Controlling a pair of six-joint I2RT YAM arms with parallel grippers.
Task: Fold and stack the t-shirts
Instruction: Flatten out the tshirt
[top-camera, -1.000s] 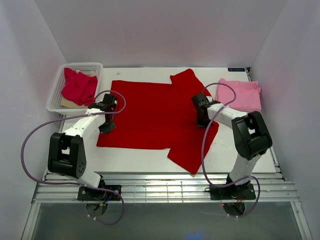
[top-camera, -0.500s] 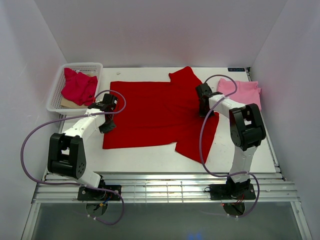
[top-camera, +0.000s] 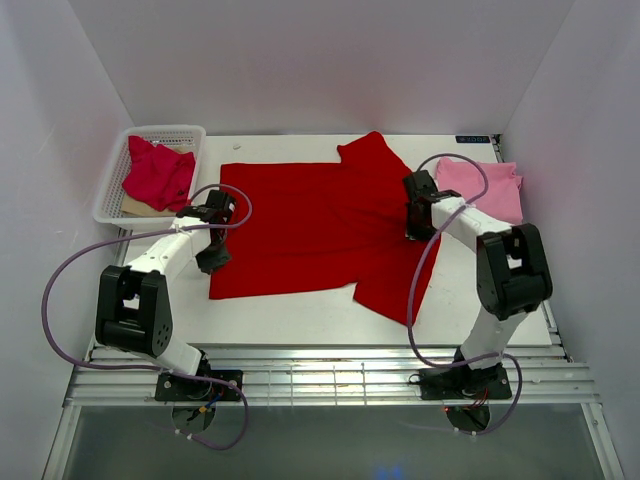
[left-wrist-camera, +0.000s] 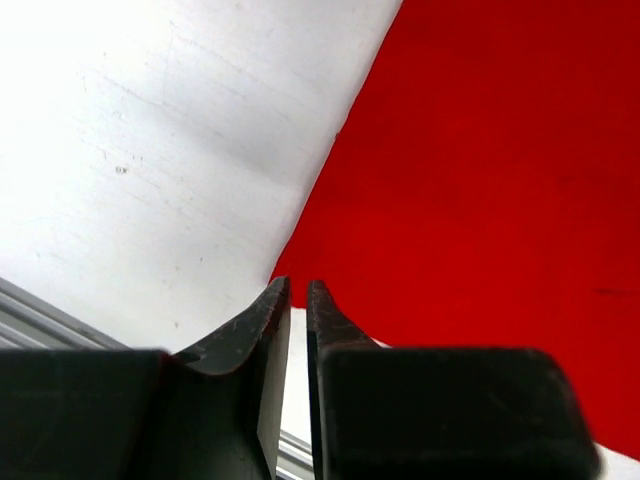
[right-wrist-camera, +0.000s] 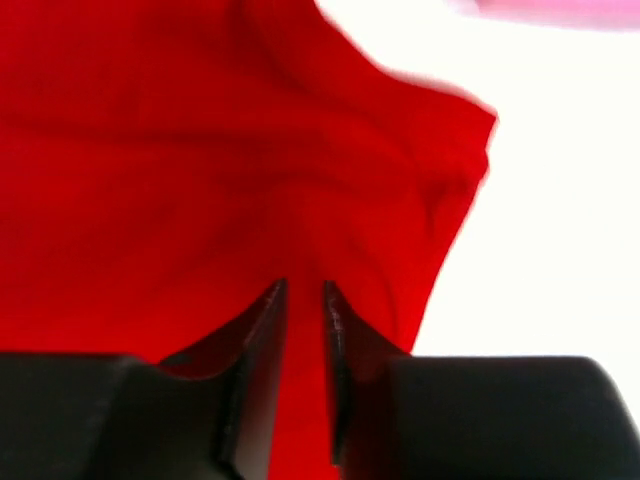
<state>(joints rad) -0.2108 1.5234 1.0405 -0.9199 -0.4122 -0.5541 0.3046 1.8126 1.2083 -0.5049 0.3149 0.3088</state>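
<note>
Seen from above, a white tabletop (top-camera: 290, 315) holds three t-shirts and two robot arms. The first, a bright red t-shirt (top-camera: 310, 225), lies spread open across the middle of the frame, one sleeve pointing to the upper edge and the other to the lower right. The second, a light pink t-shirt (top-camera: 490, 190), sits folded at the upper right, just beside the red one. The third, a crimson t-shirt (top-camera: 155, 175), lies bunched inside one white mesh basket (top-camera: 105, 195) at the upper left. The left pincer (left-wrist-camera: 297, 290) hangs at the red shirt's left edge near its lower corner, its two fingers a narrow slit apart with bare tabletop showing between them. The right pincer (right-wrist-camera: 303, 290) hangs over the rumpled right side of the red shirt, its fingers likewise slightly apart, with only red cloth showing beyond the gap.
</note>
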